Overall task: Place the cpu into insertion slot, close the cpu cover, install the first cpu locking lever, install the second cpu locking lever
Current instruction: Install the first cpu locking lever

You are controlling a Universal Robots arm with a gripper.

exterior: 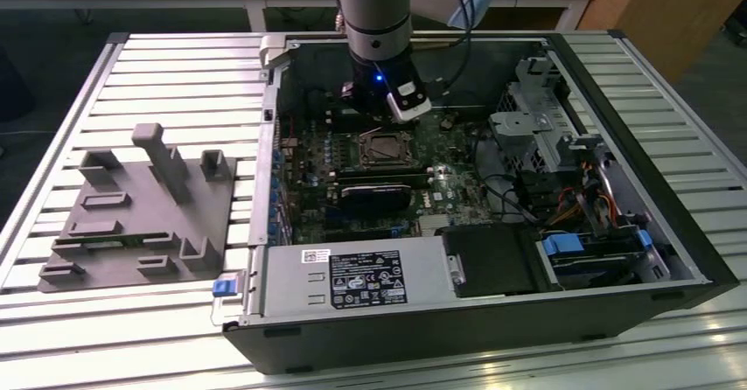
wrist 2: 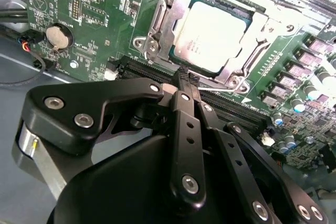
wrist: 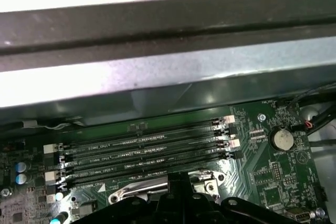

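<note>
The cpu (wrist 2: 212, 30), a tan-metallic square, lies flat in the insertion slot (exterior: 383, 149) on the green motherboard. The cpu cover (wrist 2: 164, 24), a silvery frame, lies down around it, and the chip's face shows through its window. Thin metal levers run along two sides of the socket, one (wrist 2: 258, 51) beside the capacitors and one (wrist 2: 157, 9) on the opposite side. My gripper (wrist 2: 185, 80) hovers just off the socket's edge, over the long black memory slots (wrist: 142, 153). Its black fingers are shut with nothing between them. In the exterior view the gripper (exterior: 376, 121) hangs inside the case, just behind the socket.
The open computer case (exterior: 491, 320) lies on a slatted metal table (exterior: 175, 66). A black graphics card (exterior: 373, 196) sits in front of the socket, with drive cages and cables (exterior: 561, 163) at the exterior view's right. A grey fixture block (exterior: 140, 206) stands left of the case. A coin cell (wrist 2: 56, 35) is on the board.
</note>
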